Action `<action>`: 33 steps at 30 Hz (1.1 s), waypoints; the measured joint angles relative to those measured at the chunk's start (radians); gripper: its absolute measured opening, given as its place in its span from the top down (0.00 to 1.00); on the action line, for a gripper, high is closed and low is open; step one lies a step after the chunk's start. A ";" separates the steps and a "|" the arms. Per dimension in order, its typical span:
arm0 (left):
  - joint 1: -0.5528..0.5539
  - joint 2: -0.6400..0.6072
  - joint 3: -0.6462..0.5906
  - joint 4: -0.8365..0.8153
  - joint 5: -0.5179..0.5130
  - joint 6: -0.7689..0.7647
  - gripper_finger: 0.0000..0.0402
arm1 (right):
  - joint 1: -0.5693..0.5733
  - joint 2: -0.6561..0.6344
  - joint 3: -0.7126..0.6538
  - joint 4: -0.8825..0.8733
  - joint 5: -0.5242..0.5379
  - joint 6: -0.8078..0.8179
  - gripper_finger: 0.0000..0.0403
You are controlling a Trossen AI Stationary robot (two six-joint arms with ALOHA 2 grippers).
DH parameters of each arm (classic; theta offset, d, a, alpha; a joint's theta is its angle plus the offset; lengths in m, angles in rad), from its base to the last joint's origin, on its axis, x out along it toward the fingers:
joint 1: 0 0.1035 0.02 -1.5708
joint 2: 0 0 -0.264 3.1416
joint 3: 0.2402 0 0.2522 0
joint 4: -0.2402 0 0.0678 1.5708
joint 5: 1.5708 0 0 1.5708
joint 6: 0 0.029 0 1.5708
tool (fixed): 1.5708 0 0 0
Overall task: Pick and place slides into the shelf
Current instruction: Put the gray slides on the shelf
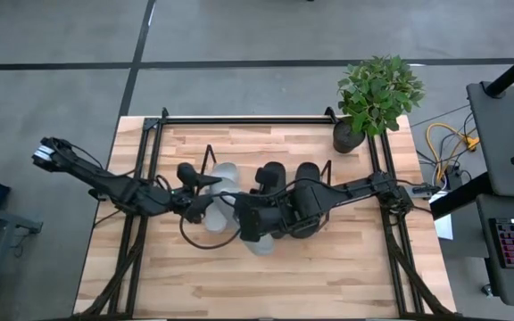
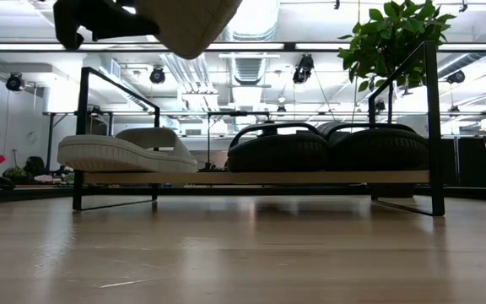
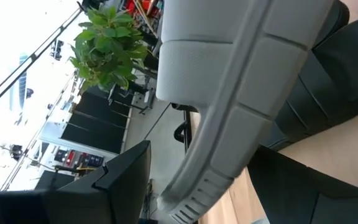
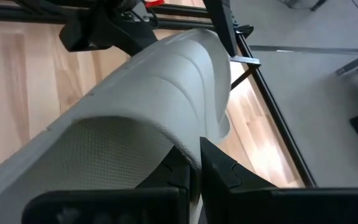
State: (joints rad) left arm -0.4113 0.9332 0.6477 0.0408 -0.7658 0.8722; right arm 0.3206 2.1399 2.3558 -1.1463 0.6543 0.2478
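Raised above the surface's middle, a grey slide (image 4: 135, 106) is pinched at its edge by the right hand (image 4: 194, 165), fingers together on it. The left hand (image 1: 199, 207), fingers apart, sits beside it. Beyond, the shelf (image 2: 251, 178) carries one grey slide (image 2: 125, 152) and two black slides (image 2: 327, 148).

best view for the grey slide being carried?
Right wrist: the grey slide fills the frame, strap pinched in the right hand. Left wrist shows its sole edge, low view only its underside at the top, high view mostly arms.
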 joint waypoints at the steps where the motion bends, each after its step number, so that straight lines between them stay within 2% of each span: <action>1: 0.003 0.007 0.005 -0.001 -0.001 0.000 0.39 | 0.000 0.000 0.000 -0.001 0.000 -0.004 0.98; 5: 0.013 0.021 0.014 0.001 0.000 0.000 0.41 | 0.003 0.000 0.000 0.000 0.000 -0.020 0.98; 8: 0.020 0.023 0.012 0.001 0.001 0.000 0.50 | 0.003 -0.001 0.000 0.001 0.001 -0.021 0.98; 16: 0.025 0.031 0.005 -0.005 0.015 0.006 0.92 | 0.002 -0.011 0.000 0.008 0.008 -0.028 0.98; 27: 0.025 0.027 0.004 0.006 -0.008 0.009 0.94 | 0.006 -0.022 0.000 0.009 0.021 -0.008 0.95; 33: 0.025 -0.017 0.004 0.011 -0.002 0.032 0.94 | 0.024 -0.048 0.000 0.003 0.040 -0.066 0.94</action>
State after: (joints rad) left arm -0.3862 0.9160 0.6518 0.0523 -0.7682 0.9044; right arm 0.3449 2.0916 2.3558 -1.1430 0.6938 0.1817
